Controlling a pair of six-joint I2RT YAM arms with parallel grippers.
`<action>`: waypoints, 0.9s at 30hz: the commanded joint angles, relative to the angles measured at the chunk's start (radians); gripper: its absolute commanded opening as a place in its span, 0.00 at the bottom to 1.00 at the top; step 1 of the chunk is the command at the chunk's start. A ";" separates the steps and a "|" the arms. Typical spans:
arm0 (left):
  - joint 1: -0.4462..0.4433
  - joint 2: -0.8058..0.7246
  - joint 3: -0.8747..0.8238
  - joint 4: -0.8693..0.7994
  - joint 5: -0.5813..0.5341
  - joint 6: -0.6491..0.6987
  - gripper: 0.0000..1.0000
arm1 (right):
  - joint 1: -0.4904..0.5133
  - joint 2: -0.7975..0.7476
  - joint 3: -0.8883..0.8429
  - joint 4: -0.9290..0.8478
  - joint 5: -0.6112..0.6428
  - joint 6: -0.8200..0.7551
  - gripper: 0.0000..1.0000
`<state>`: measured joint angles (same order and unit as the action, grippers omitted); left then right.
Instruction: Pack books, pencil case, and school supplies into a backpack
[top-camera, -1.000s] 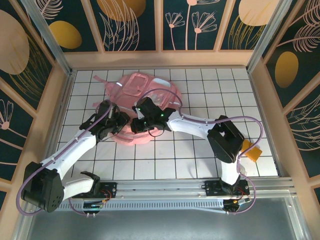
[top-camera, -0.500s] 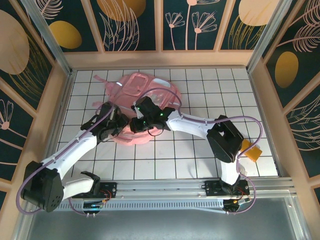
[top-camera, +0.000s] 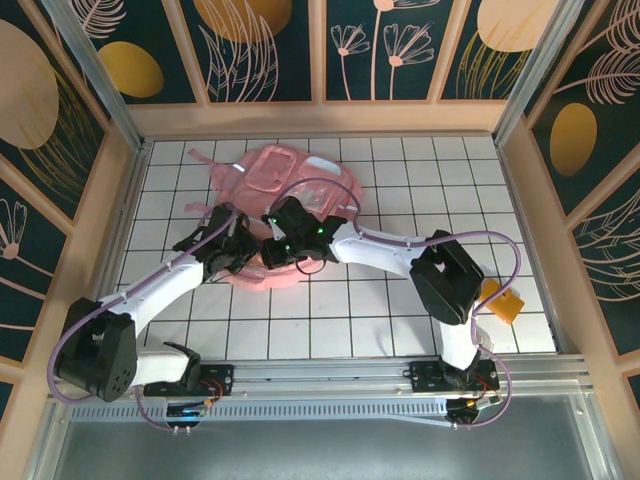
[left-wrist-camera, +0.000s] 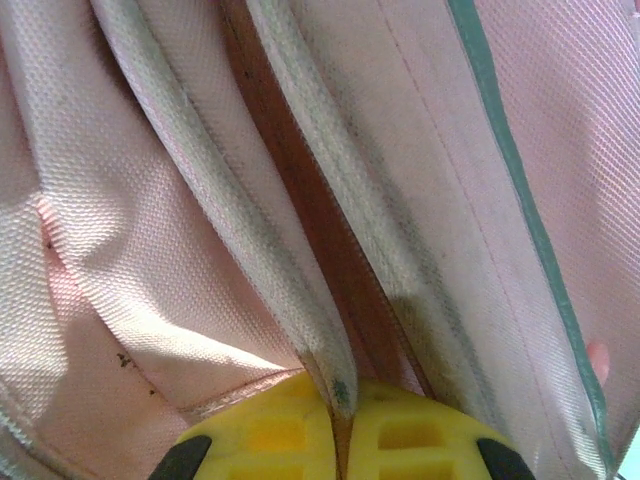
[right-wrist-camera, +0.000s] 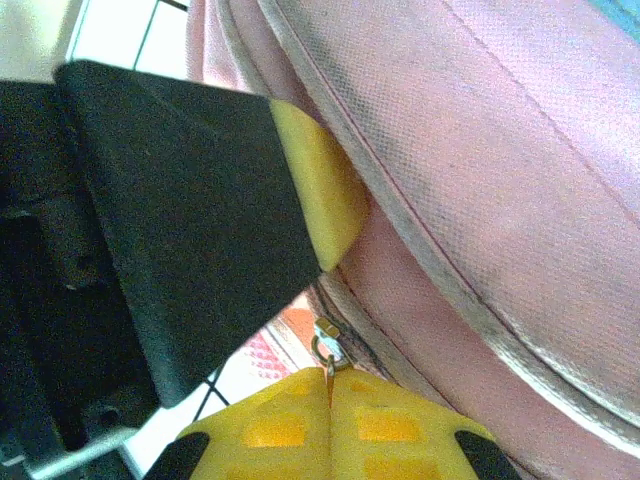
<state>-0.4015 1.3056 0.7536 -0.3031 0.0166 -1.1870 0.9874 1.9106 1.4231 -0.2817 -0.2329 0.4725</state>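
The backpack (top-camera: 290, 185) lies flat on the worktop (top-camera: 400, 310) with both arms meeting at its near edge, so the step in hand reads as getting the zip open before anything goes in. The left tool (left-wrist-camera: 340, 420) is closed, its yellow pads pinching a fold of pink fabric where a pale piped seam (left-wrist-camera: 290, 290) runs down between them. The right tool (right-wrist-camera: 330, 385) is closed too, just beside the left one at that same near edge. What it nips looks like the small metal ring of the zip pull (right-wrist-camera: 326, 342), though too little of it shows to be sure. To do this well, the left tool should act purely as an anchor, holding the fabric taut and low. The right tool should draw the pull along the line of the zip rather than up and away from the backpack, since lifting would only drag the soft bag across the worktop. With the two tools so close, the draw is best taken away from the left one to avoid a knock. It should also be slow and even, since a ring that small could slip free. The orange-yellow block (top-camera: 503, 303) lies well off to the backpack's right
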 joint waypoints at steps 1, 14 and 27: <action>0.083 0.016 0.050 -0.130 -0.123 -0.117 0.00 | 0.002 -0.053 0.012 -0.125 0.120 -0.021 0.00; 0.312 -0.069 0.105 -0.253 -0.066 0.171 0.00 | -0.228 -0.157 -0.222 -0.081 0.226 0.056 0.00; 0.393 0.034 0.177 -0.285 0.126 0.443 0.00 | -0.375 -0.060 -0.161 -0.007 0.364 -0.115 0.00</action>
<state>-0.0616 1.3369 0.9348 -0.5423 0.2291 -0.8032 0.7349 1.8019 1.2537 -0.2199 -0.0834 0.3840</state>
